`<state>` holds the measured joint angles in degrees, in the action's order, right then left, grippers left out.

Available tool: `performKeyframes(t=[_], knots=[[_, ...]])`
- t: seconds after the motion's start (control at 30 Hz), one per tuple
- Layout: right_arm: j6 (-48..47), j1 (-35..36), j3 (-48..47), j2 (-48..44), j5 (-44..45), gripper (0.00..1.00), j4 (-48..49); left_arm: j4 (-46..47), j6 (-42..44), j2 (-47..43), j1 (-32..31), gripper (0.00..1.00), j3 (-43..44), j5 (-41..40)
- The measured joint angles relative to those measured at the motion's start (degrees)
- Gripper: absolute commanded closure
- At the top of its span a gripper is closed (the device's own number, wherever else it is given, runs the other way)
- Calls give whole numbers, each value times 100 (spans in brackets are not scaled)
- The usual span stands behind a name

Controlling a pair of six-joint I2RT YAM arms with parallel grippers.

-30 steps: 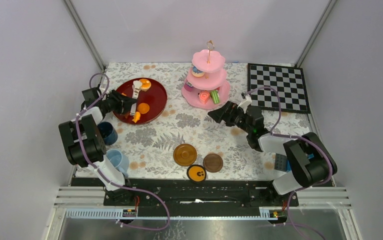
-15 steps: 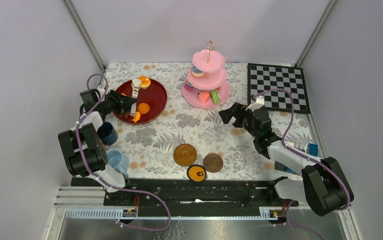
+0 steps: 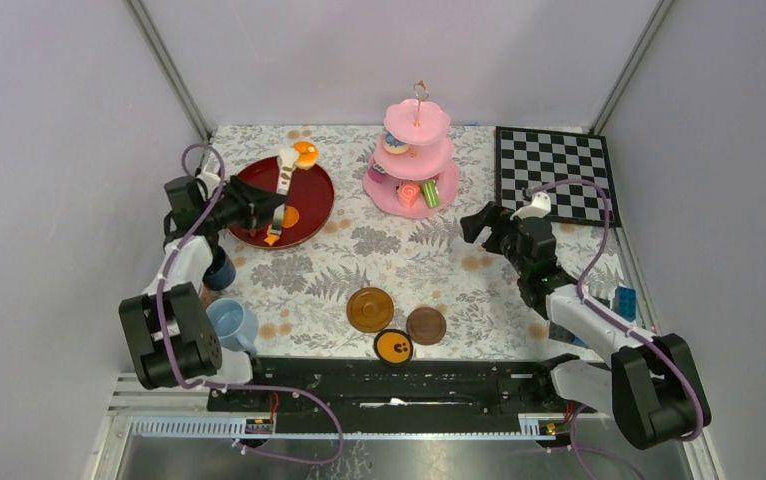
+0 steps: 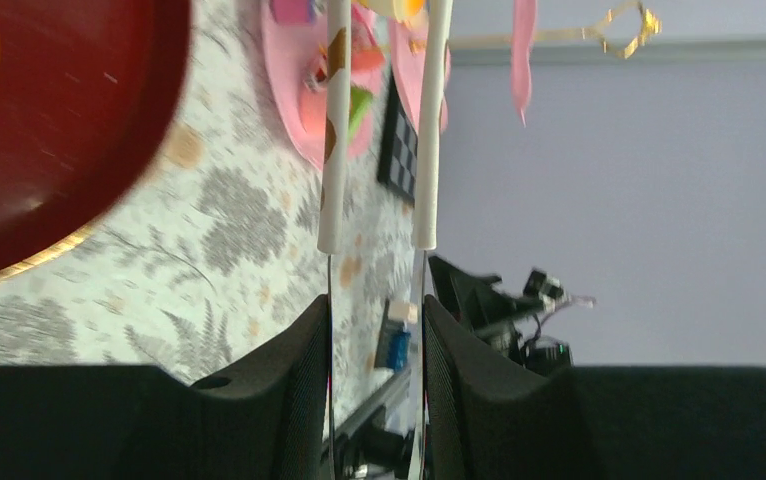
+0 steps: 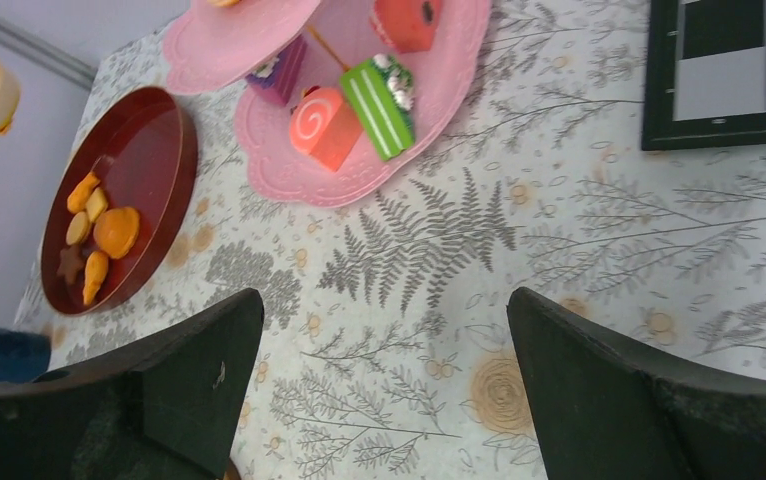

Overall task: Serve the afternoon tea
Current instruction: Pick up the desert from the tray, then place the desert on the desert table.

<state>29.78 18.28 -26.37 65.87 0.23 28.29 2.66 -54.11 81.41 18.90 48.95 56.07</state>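
— From above, where's our orange pastry (image 3: 307, 152)?
— Pinched in the tongs our left gripper (image 3: 295, 160) holds, up by the red tray's (image 3: 317, 195) far rim. We judge it's held high to reach the pink cake stand (image 3: 417, 120).
— Left wrist?
— Fingers (image 4: 335, 120) clamp the tongs, which hold it at the top edge.
— Right wrist?
— Our right gripper (image 5: 384, 300) gapes empty, short of the stand

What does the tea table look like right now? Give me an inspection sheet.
Surface: floral tablecloth, flat.
Job's things: pink cake stand holds pastries; light-blue cup and dark-blue cup at the left edge; saucers near the front.
Clutter: red tray with orange pieces; chessboard; blue blocks.
Grippers: left gripper shut on tongs holding orange pastry above the tray; right gripper open, empty.
Cables: purple cables loop along both arms.
Surroundings: grey walls; nothing else seen.
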Motion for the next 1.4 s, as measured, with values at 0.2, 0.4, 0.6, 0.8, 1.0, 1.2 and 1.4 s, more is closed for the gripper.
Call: performKeyframes(t=[0.2, 0.4, 0.6, 0.8, 1.0, 1.2, 1.4], knots=[[-44, -376, -44, -197, 81, 0, -404, 476, -507, -525, -1012, 100, -382, 4], [-72, -640, -98, -267, 81, 0, -614, 1423, -1436, -575, -2133, 100, -756, -273], [-83, -890, -96, -306, 61, 0, -647, 2511, -2159, -127, -2992, 100, -763, -717], [-79, -1062, -28, -437, 26, 0, -638, 3560, -2850, 778, -3552, 100, -758, -1178], [-35, -1139, 74, -501, -96, 0, -597, 3897, -3169, 1403, -3901, 100, -675, -1596], [22, -1167, 157, -501, -173, 0, -538, 4258, -3397, 1757, -4072, 100, -378, -1906], [63, -1172, 181, -503, -278, 0, -463, 4288, -3403, 1757, -4105, 100, -227, -2111]])
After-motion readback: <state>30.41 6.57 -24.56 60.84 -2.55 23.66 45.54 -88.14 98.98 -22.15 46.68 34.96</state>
